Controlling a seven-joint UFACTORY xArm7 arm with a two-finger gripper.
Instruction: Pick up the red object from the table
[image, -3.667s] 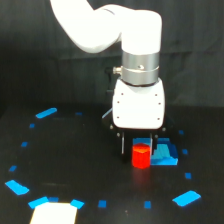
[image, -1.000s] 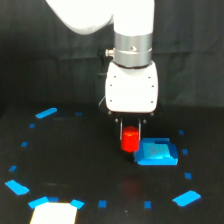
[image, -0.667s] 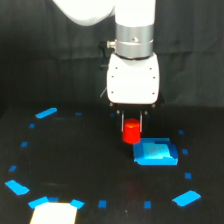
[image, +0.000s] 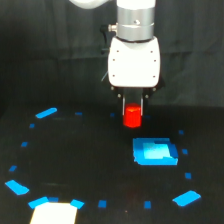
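One red block (image: 132, 116); the gripper (image: 133, 106) has it pinched between its two thin fingers (image: 124, 106), up off the black table (image: 90, 165); a faint red glow sits on the table below; no boxes or bowls here; one big blue patch (image: 155, 152) lies below the block, toward the exterior view's right; lots of small blue marks ring the table, approx. a circle; one white sheet (image: 54, 213) at the bottom edge; no words to read.
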